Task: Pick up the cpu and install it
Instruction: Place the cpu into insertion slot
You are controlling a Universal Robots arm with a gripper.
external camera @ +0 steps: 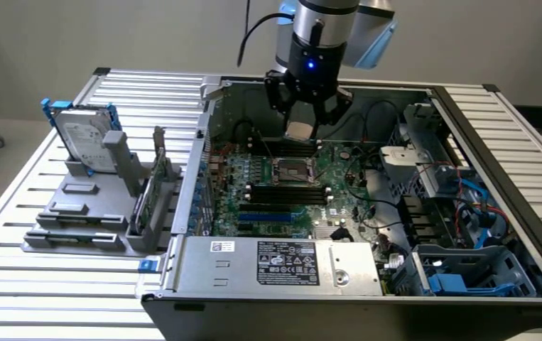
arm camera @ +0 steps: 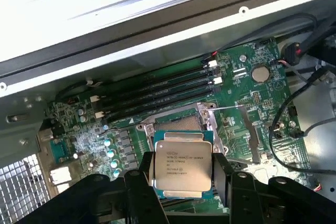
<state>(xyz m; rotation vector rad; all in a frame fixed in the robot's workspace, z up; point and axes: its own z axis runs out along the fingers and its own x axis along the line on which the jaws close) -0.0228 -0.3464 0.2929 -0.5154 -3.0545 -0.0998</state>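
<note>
**Silver-grey chip held over the board, socket just beneath**

Silver-grey metal top of the cpu [arm camera: 182,163] faces the wrist camera, printed side up, flat and level. It sits clamped by two opposite edges between the black fingers [arm camera: 140,184] of the gripper [arm camera: 182,182]. Jaws stand fairly wide, closed on the chip; no gap shows at either edge.

- Where it is: in the air inside the open computer case [external camera: 498,177], clear of the motherboard [external camera: 347,192]. Not seated.
- Key relation: the dark socket [arm camera: 205,116] lies below the chip, and its frame shows past the chip's edge on the side towards the memory slots [arm camera: 157,90]. In the exterior view the cpu [external camera: 300,130] hangs above the socket [external camera: 288,170]. I judge it nearly overhead but offset a little, not centred.
- Orientation: chip is close to square, so no real long axis. Its edges look roughly parallel to the socket frame, perhaps slightly turned; hard to be sure.
- Arm pose: wrist points straight down into the case from above, gripper [external camera: 304,124] low between the case walls, blue light lit on the wrist.
- Outward: hard drive [external camera: 86,135] stands in a grey rack on the exterior view's left, well apart.
</note>
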